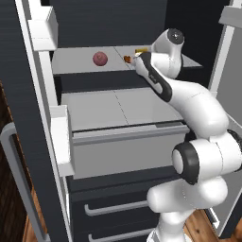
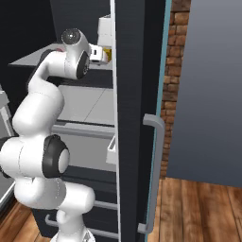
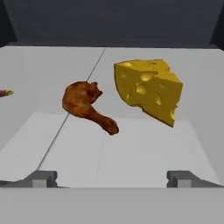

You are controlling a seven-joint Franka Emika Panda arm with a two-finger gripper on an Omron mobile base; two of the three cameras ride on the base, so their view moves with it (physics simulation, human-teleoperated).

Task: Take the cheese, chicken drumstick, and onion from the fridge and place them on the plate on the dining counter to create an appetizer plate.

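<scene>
**Fridge, upper shelf: contents and gripper position**

Item 1. Fridge [image 1: 118,19]: tall dark cabinet, doors open. Light grey shelves inside; a pale drawer front below the second shelf and dark drawers with bar handles [image 1: 116,207] lower down. White door bins [image 1: 42,28] on the left door. In the right base view the right door stands edge-on, with a grey bar handle [image 2: 156,156] on its outer face.

Item 2. Onion [image 1: 99,58]: pinkish-red ball, resting on the upper shelf [image 1: 75,64], left of the other foods and well apart from them.

Item 3. Chicken drumstick [image 3: 87,105]: brown-orange, lying on the same shelf with the narrow bone end pointing toward the hand camera. In the left base view it shows as a small orange spot [image 1: 127,59] just beside the arm's wrist.

Item 4. Cheese [image 3: 148,89]: yellow wedge with holes, on the shelf just beside the drumstick, not touching it. A sliver of yellow shows past the arm in the left base view [image 1: 141,50].

Item 5. Gripper [image 3: 112,178]: reached into the fridge at upper-shelf level, jaws spread to full width, nothing between them. Both fingertips [image 3: 41,178] sit low in the hand view, short of the drumstick and cheese and touching neither.

Item 6. Brick wall [image 2: 172,71] and wooden floor [image 2: 198,208]: to the right of the fridge door.
</scene>
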